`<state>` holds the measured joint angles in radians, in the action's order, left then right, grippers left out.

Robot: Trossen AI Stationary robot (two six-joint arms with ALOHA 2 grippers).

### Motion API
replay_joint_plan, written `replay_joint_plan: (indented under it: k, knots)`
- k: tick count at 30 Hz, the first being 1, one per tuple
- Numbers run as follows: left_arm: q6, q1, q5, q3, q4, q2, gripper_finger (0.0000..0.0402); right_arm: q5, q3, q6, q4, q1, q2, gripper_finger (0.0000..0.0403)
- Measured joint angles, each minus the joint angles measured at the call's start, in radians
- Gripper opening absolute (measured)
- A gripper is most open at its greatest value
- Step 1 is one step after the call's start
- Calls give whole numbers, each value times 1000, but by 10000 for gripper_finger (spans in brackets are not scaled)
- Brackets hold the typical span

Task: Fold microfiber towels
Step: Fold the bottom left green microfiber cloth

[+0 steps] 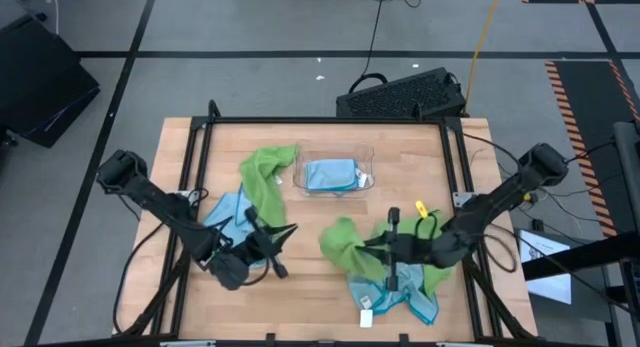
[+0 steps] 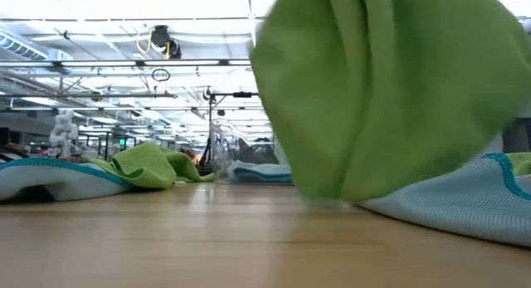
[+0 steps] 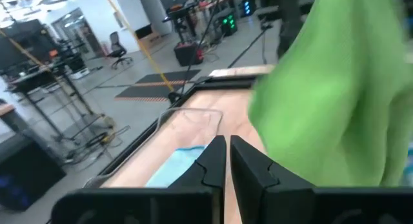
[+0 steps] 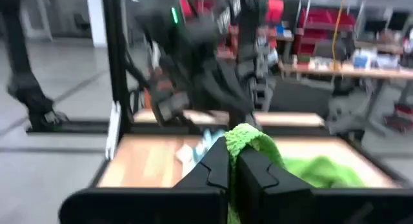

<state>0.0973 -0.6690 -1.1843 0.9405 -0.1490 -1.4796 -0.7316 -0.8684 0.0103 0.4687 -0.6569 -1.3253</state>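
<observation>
Green towel (image 1: 345,242), soft and limp, hangs pinched in the right gripper (image 1: 392,249) near the tray (image 1: 300,177); better held by corners. The left gripper (image 1: 275,249) is closed, empty.

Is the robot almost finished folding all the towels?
Not yet. One light blue towel already lies folded in the clear tray. The right gripper is pinching a green towel and lifting it. The left gripper is shut and holds nothing. Left to fold: a green towel and a blue towel on the left, plus a blue towel and another green towel under the right arm.
</observation>
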Motion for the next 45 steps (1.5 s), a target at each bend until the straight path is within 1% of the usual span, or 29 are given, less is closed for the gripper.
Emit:
replay_joint_plan:
  k: [2,7,11,13,16,21,25,27,30,32,34,36,38,41,42,45]
  knots:
    - [-22,-8,9,0,-30,0,24,0,0,38,-24,9,-36,2]
    - [-34,-14,65,0,-29,0,24,19,0,90,-39,25,-105,2]
    - [-6,19,203,0,-2,-7,27,149,0,102,-34,40,-134,2]
    - [-7,39,277,0,-5,-20,38,198,0,102,-36,43,-140,2]
    - [-12,71,374,0,-48,-48,71,212,0,97,-49,48,-146,2]
    - [-14,140,494,0,-144,-113,150,210,0,91,-88,56,-145,2]
    - [-43,202,677,0,-273,-185,210,211,1,98,-100,55,-146,3]
    - [-70,231,722,0,-345,-221,235,211,0,98,-103,55,-145,3]
    - [-94,272,771,-1,-442,-264,265,211,1,98,-106,55,-145,3]
    - [-96,296,837,-1,-460,-277,272,211,1,98,-106,55,-145,3]
    - [-95,312,904,0,-468,-287,257,211,1,98,-107,55,-145,3]
    - [-115,312,921,0,-449,-289,215,211,1,99,-108,55,-145,3]
    - [-150,305,923,0,-441,-287,152,212,1,101,-108,54,-145,3]
    - [-235,288,920,0,-413,-258,40,212,1,102,-110,54,-145,3]
    - [-250,283,897,0,-412,-246,21,212,1,108,-115,53,-145,3]
    - [-278,254,778,0,-394,-215,15,212,1,160,-151,53,-145,3]
